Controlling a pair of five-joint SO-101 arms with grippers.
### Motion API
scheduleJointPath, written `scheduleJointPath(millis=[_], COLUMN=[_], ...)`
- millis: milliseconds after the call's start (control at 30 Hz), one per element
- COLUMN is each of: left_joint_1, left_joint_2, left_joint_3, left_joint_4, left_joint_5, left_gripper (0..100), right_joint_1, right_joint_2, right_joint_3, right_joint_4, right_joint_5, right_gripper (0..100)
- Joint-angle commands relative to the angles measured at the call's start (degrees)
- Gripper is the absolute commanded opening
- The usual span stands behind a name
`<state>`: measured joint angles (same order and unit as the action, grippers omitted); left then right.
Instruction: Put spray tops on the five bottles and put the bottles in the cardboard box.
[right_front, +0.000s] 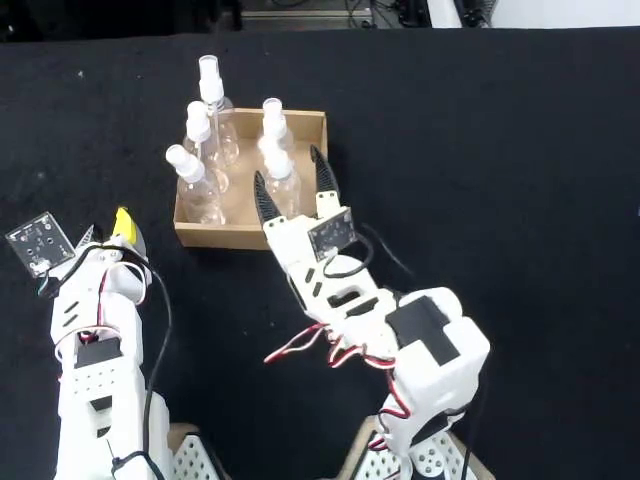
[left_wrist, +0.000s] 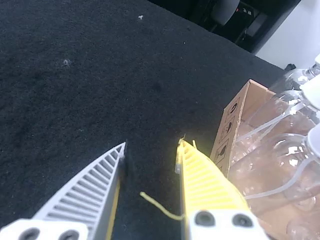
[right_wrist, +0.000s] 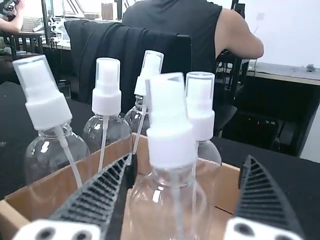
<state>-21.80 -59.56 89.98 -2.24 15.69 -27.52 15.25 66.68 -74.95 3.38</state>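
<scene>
**Nearly there: 5 capped bottles boxed, my right fingers around 1**

Now all 5 bottles (right_front: 200, 185) stand in the cardboard box (right_front: 215, 236) on the tabletop (right_front: 480, 150), each with a white spray top (right_wrist: 169, 132) on. My right fingers (right_front: 287, 165) are spread apart on either side of the nearest bottle (right_front: 283, 188), at the front of the box. From the wrist I see a gap on each side, so I judge that I am not gripping it. My left fingers (right_front: 104, 222) are apart too, holding nothing, low over the tabletop just beside the box's front corner.

I judge the task all but done; what is left is to get clear. The danger lies on my right. These bottles look empty, tall and light, so a finger brushing the spray top or the shoulder on the way out could tip this 1 into its neighbours. 1 right finger is also close to the box's side wall, and a sideways pull might drag the box. A careless left sweep could shove the corner.
</scene>
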Motion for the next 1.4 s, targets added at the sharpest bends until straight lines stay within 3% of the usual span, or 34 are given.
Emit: scheduleJointPath(millis=[0, 167, 400, 700, 867, 1067, 1200, 1367], left_joint_1=[-0.31, -0.31, -0.31, -0.40, -0.48, -0.40, -0.40, -0.31], left_joint_2=[-0.88, -0.88, -0.88, -0.88, -1.49, -1.49, -3.78, -16.79], left_joint_3=[-0.57, -0.57, -0.66, -0.48, 0.31, 0.57, -1.89, -3.47], left_joint_4=[-1.41, -1.41, -1.41, -1.32, -1.14, -0.62, 8.09, 23.65], left_joint_5=[-0.35, -0.35, 0.00, -0.09, -0.35, -0.35, -0.35, -0.53], left_gripper=[14, 14, 14, 14, 2, 3, 3, 3], right_joint_1=[0.09, -0.26, -1.49, 1.49, 10.64, 21.89, 26.46, 27.69], right_joint_2=[-4.18, -6.11, -20.97, -43.91, -53.49, -63.96, -70.73, -79.52], right_joint_3=[0.13, 0.13, 2.24, -3.74, -5.05, -2.59, -0.13, 6.37], right_joint_4=[-1.93, -2.11, 2.29, 33.32, 56.18, 79.74, 94.68, 108.66], right_joint_5=[0.44, 0.53, 0.79, 2.55, 2.55, 2.81, 2.81, 2.99], right_gripper=[27.9, 27.9, 27.9, 25.7, 1.1, 5.9, 5.9, 5.9])
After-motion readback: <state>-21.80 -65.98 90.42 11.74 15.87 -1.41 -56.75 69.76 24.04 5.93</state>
